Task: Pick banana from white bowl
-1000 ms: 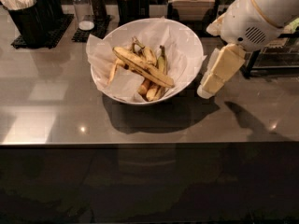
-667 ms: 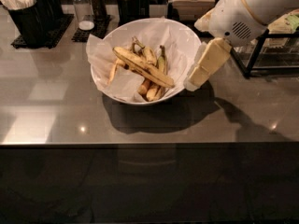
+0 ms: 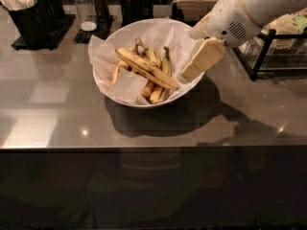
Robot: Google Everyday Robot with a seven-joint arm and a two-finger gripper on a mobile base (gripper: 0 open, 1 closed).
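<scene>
On the near tabletop (image 3: 57,123), glossy and grey, stands the white bowl (image 3: 139,103), lined with crumpled paper (image 3: 158,35). The banana (image 3: 146,68), longest and brown-streaked, lies diagonally inside it, atop shorter curved bananas (image 3: 158,92). The hand (image 3: 188,74) hangs tilted over the bowl's right rim, near the banana's lower tip but apart from it. It is open, and nothing shows in its hold. Step in hand: approach, before the grasp. The next move probably calls for descending leftward, set across the banana's length. Beyond: black holders (image 3: 33,18), shakers (image 3: 86,8), a wire rack (image 3: 268,51).
</scene>
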